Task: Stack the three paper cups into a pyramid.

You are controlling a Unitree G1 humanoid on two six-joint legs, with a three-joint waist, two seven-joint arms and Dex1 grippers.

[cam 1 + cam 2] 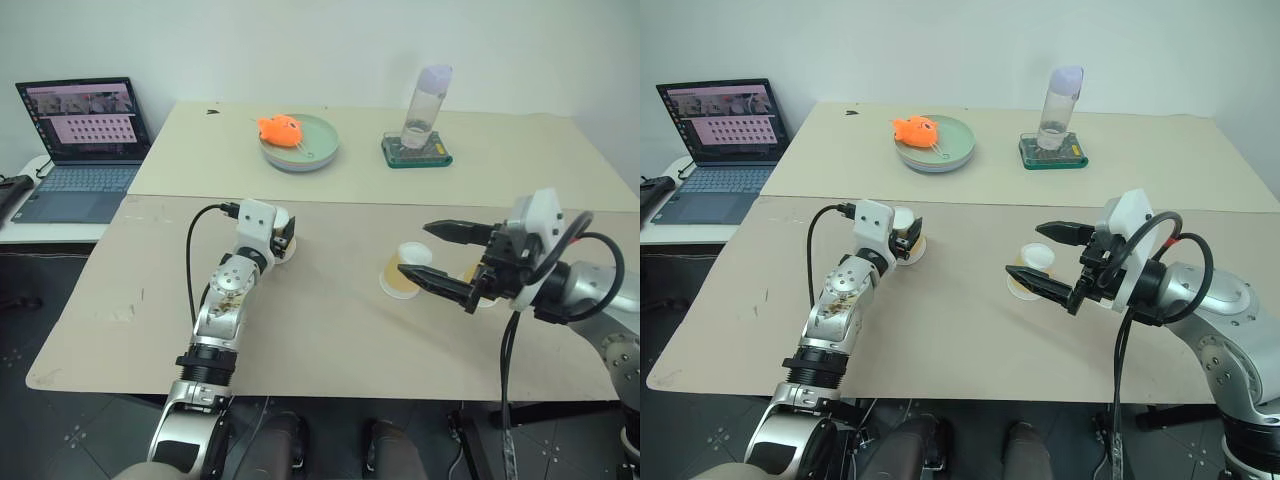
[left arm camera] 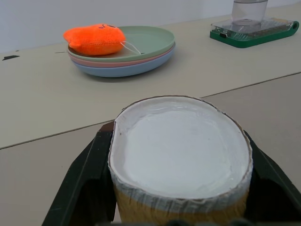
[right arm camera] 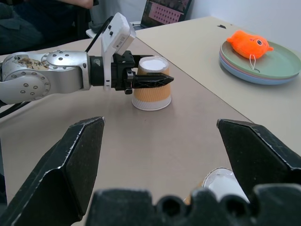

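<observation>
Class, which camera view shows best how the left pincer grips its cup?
The right wrist view: the left pincer shows side-on, fingers clamped around the upturned cup. The left wrist view shows the cup's squeezed white base close up; in the eye views the wrist hides most of it.

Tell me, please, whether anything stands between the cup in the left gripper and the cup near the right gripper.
Nothing visible does. The left gripper is shut on an upside-down paper cup, and bare table lies between it and the cup by the open right gripper.

Beige table (image 1: 330,330) — upside-down paper cups (image 3: 151,89), stacked plates (image 1: 312,155), green tray (image 1: 416,153)
</observation>
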